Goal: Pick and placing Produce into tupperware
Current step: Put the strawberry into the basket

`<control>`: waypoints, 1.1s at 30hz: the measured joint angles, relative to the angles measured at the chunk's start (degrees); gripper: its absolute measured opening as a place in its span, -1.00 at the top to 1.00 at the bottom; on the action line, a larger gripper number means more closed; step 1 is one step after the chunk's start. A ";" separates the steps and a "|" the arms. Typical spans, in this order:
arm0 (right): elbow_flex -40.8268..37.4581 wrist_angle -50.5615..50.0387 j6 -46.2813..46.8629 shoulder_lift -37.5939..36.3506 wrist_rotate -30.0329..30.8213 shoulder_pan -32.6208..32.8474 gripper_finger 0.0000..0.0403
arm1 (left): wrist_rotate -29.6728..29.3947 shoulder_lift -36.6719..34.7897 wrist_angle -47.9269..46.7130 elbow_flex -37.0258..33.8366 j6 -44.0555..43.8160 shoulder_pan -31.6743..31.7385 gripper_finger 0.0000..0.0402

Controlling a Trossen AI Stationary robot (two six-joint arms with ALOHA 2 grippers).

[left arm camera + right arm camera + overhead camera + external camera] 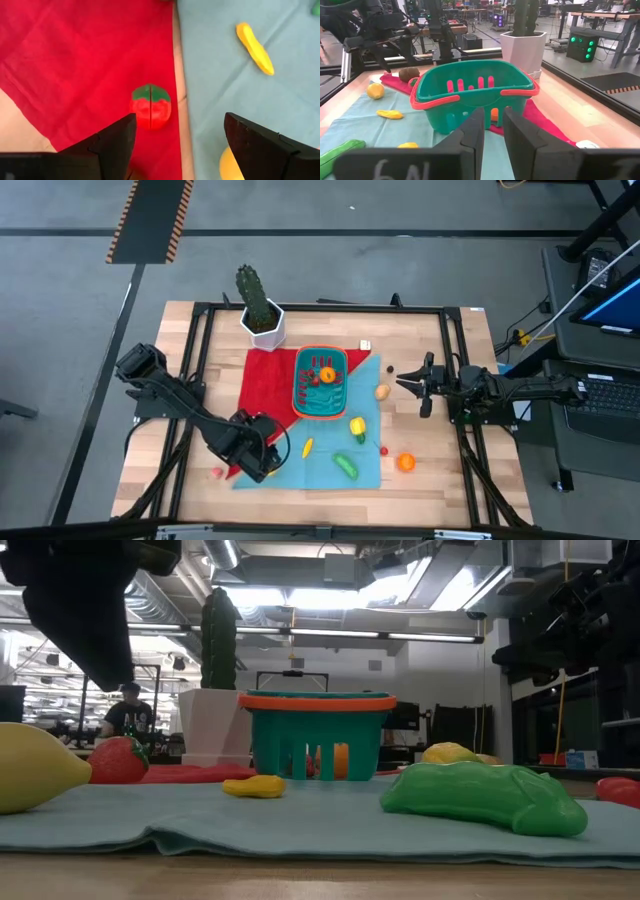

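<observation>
Teal plastic with an orange-red rim, the tupperware [320, 383] sits near the middle of the wooden worktop [430, 480], partly on a red cloth [266, 375] and partly on a light blue cloth [325, 470]. Inside it lie an orange piece [328, 375] and some red pieces that are too small to tell apart. A cactus [254, 295] in a white pot [264, 328] stands just behind the red cloth.

More produce is scattered around the container. On the blue cloth lie a small yellow banana [307, 446], a green cucumber [346, 466] and a yellow pepper [357, 425]. An orange [406, 463] and a small red piece [385, 450] rest on the bare wood off the blue cloth's right side, and a pale potato [382, 391] lies to the right of the container. A strawberry [150, 106] with a green top lies on the red cloth near its edge.

The left gripper [180, 137] hangs over the front left corner of the cloths, its fingers [116, 140] spread wide apart with nothing between them; the strawberry shows just ahead of them, untouched. The right gripper [492, 132] is to the right of the container, pointing toward it, with its fingers nearly together and gripping nothing.
</observation>
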 joint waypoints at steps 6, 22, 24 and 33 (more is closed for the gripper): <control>0.00 0.00 0.06 0.02 0.00 0.00 0.64 | -0.03 0.00 0.59 -1.62 -0.45 0.74 -0.45; 0.00 0.00 0.09 0.02 0.00 0.00 0.64 | 3.13 0.00 10.50 -8.78 2.09 3.36 -0.45; 0.00 -0.01 0.09 0.02 0.02 0.00 0.64 | 3.15 0.00 10.73 -9.65 2.06 3.59 -0.45; 0.00 -0.02 0.09 0.02 0.00 0.00 0.64 | 3.14 0.00 11.01 -10.79 2.23 4.92 -0.45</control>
